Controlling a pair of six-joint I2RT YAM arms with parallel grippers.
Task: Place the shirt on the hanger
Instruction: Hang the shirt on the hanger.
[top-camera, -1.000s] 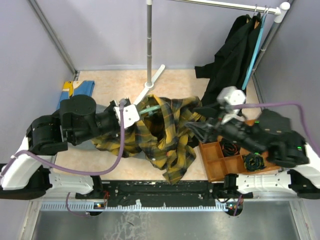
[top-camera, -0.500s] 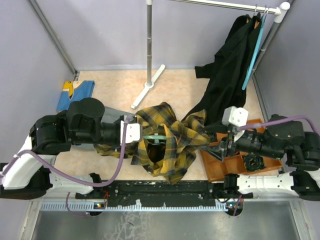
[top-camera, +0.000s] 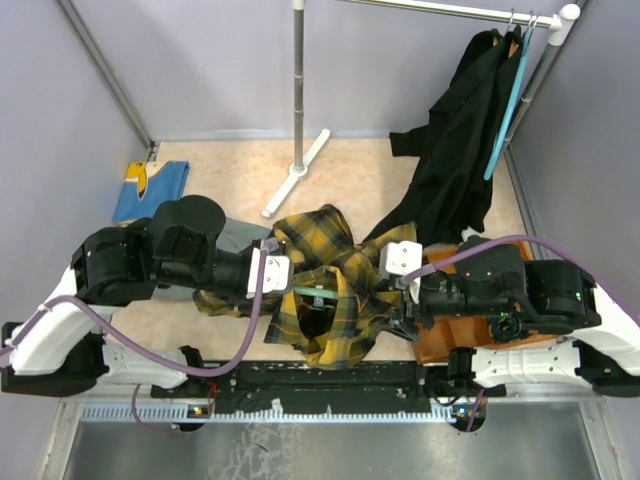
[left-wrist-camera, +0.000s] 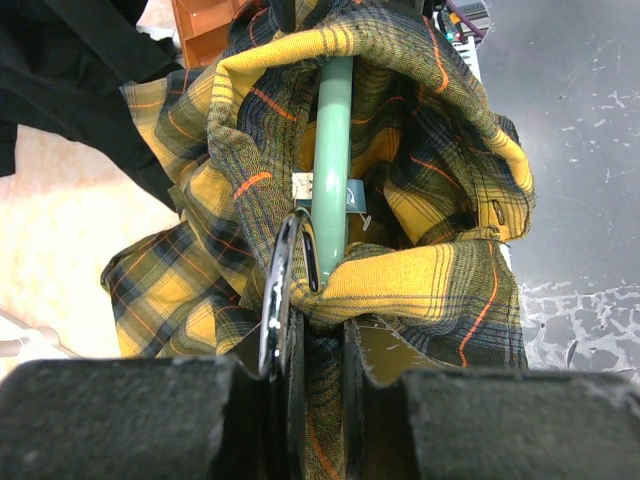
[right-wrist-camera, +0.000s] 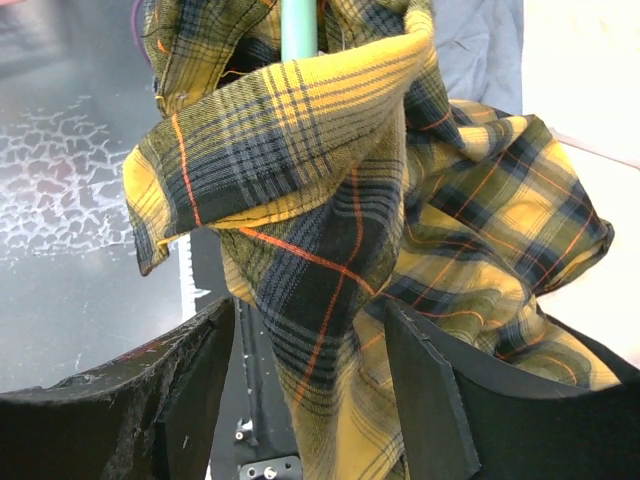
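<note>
The shirt (top-camera: 330, 275) is yellow and dark plaid, bunched between both arms near the table's front edge. The hanger (top-camera: 315, 292) shows as a pale teal bar poking from the folds; in the left wrist view the hanger (left-wrist-camera: 332, 170) runs up through the collar, its metal hook (left-wrist-camera: 279, 300) beside my left finger. My left gripper (left-wrist-camera: 322, 345) is shut on plaid shirt (left-wrist-camera: 420, 270) fabric, also seen from above as the left gripper (top-camera: 283, 275). My right gripper (right-wrist-camera: 310, 340) stands open around a hanging fold of the shirt (right-wrist-camera: 330, 270), its fingers (right-wrist-camera: 430, 400) apart from the cloth. Its place from above is the right gripper (top-camera: 397, 298).
A black garment (top-camera: 465, 130) hangs on a teal hanger from the rail at the back right. The rack's pole and foot (top-camera: 297, 165) stand behind the shirt. An orange tray (top-camera: 440, 340) lies under the right arm. A blue item (top-camera: 150, 188) lies far left.
The left arm has pulled the shirt and hanger nearer the front edge. The right arm has moved lower and nearer the front edge, its jaws a little wider.
</note>
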